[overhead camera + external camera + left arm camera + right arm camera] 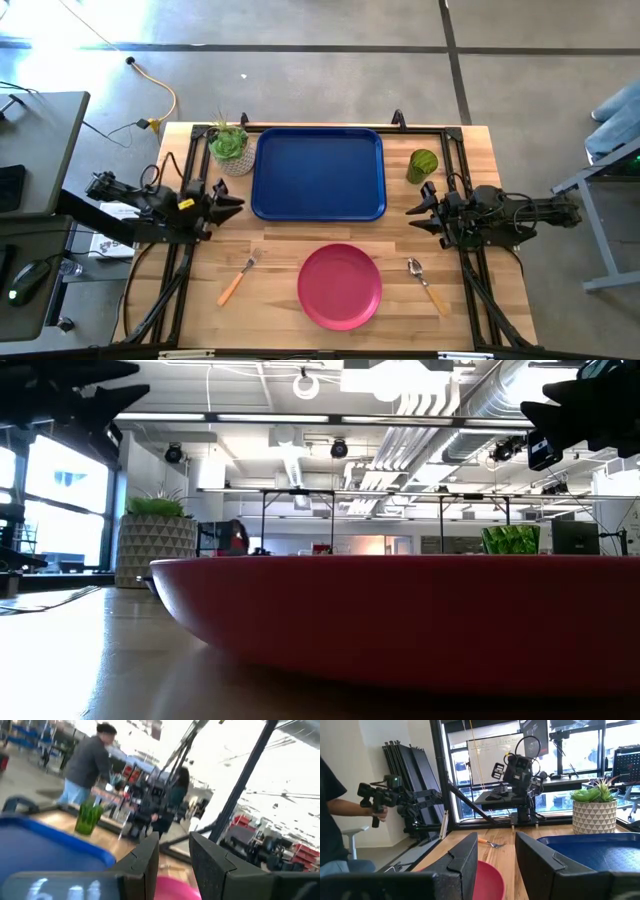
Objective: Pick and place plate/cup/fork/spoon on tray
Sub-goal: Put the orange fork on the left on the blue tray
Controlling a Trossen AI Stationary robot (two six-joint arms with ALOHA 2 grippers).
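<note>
Both arms reach in high from the worktop's (200, 310) side edges, pointing toward each other. The left claw (232, 201) hangs by the left edge, just left of the tray (318, 172), near its near-left corner. Its fingers (145, 865) stand released with a gap between them and hold nothing. The right claw (418, 210) hangs by the right edge, between the cup (422, 164) on its far side and the spoon (427, 283) on its near side. Its fingers (462, 862) are likewise parted and hold nothing.

A leafy plant in a pale patterned pot (230, 148) stands at the far-left corner, just beside the tray's far-left corner and close to the left arm. Nothing lies between either claw and the tray.

The dark blue tray sits at the far middle of the worktop with nothing in it. The pink plate (340, 286) lies at the near middle, apart from the tray's near rim, and carries nothing. The fork (238, 278) lies left of the plate, tines toward the far side, handle slanting near-left. The spoon lies right of the plate, bowl farther, handle slanting near-right. The olive-green cup stands upright just right of the tray's far-right corner; whether anything is in it cannot be seen.
</note>
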